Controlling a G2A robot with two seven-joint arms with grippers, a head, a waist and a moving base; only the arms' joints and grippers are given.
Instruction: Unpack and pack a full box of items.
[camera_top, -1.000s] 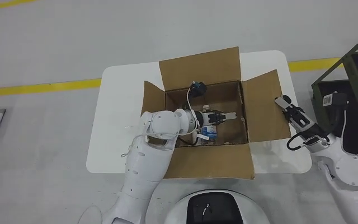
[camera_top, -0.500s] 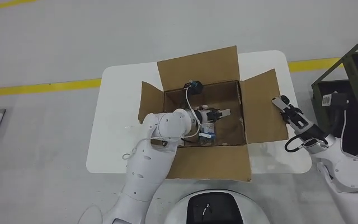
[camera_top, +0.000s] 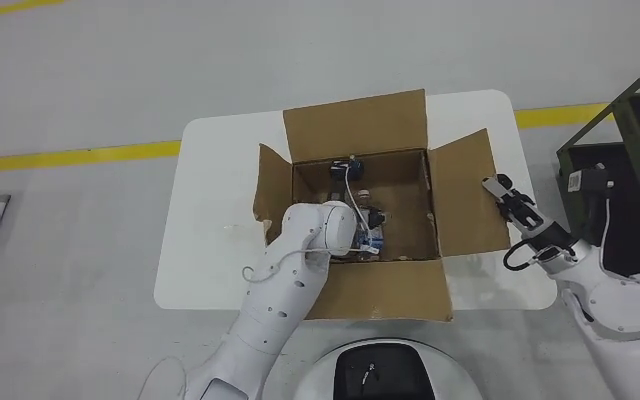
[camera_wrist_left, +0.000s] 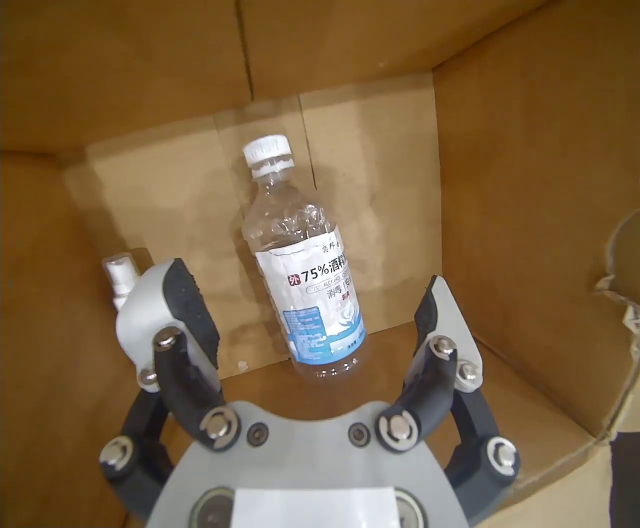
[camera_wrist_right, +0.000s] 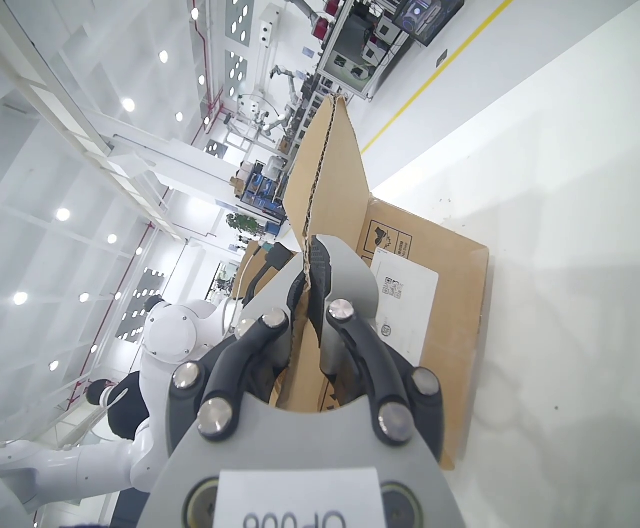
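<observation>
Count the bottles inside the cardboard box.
2. A clear white-capped bottle is in the box ahead of the open left gripper; a small spray bottle sits partly behind one of its fingers. Others may be hidden under the arm.

Source: round ceiling lamps (camera_wrist_right: 128, 104), bright, overhead.
Top view: even light; table (camera_top: 215, 200) bright; box (camera_top: 355, 125) interior dimmer, 12 o'clock flap fully lit.
Glare: pale sheen on bottle (camera_wrist_left: 300, 280).
Distortion: right wrist view bends straight lines near edges.

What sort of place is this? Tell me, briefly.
Probably an industrial robot lab or factory hall: a yellow floor line, high ceiling lights and equipment racks behind the white table with its cardboard box.
</observation>
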